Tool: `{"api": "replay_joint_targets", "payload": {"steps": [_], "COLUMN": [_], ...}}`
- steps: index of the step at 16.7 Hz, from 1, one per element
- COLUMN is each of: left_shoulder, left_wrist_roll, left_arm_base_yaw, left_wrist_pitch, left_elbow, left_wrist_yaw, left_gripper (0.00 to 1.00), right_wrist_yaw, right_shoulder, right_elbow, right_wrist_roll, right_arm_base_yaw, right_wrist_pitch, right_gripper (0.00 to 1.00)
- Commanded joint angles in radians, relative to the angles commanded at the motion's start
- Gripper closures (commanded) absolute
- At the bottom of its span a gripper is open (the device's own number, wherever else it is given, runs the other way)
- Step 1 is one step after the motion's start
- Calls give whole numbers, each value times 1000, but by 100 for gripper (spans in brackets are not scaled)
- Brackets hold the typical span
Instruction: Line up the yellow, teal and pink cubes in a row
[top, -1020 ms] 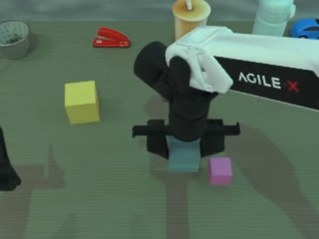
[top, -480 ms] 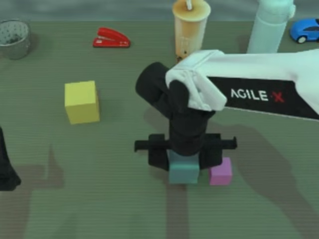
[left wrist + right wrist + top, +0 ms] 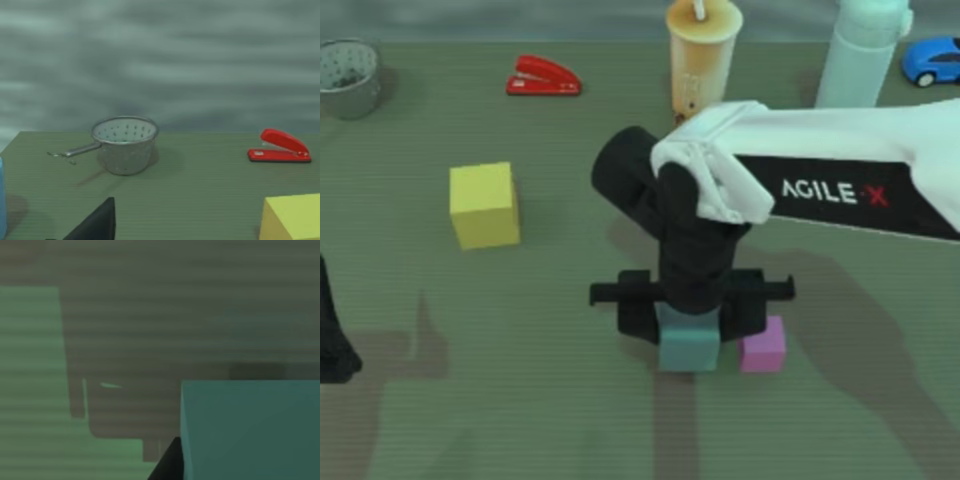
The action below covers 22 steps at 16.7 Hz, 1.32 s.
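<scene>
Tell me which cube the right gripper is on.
The teal cube, between the right gripper fingers; the pink cube sits beside it, the yellow cube far left.

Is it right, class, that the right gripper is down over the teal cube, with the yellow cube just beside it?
Not quite. In the top view the right gripper is over the teal cube, but its neighbour is the pink cube. The yellow cube sits far off to the left.

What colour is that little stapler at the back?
Red stapler; clearest in the left wrist view.
</scene>
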Motion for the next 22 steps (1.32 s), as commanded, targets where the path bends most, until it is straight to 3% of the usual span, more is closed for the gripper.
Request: {"api": "replay_joint_targets", "payload": {"steps": [4, 5, 14, 22], "left_shoulder": [0, 0, 0, 0], "left_wrist_roll": [0, 0, 0, 0], "left_arm_base_yaw": [0, 0, 0, 0], "left_wrist_pitch": [0, 0, 0, 0], "left_elbow": [0, 0, 0, 0], "left_wrist_yaw": [0, 0, 0, 0], "left_gripper": [0, 0, 0, 0], "right_wrist_yaw": [0, 0, 0, -1], "right_shoulder": [0, 0, -1, -70], "right_elbow": [0, 0, 3, 163], "right_wrist_roll": [0, 0, 1, 0], "right_arm_base_yaw": [0, 0, -3, 9], "right_wrist_pitch": [0, 0, -4, -235], "right_gripper": [2, 0, 0, 0]}}
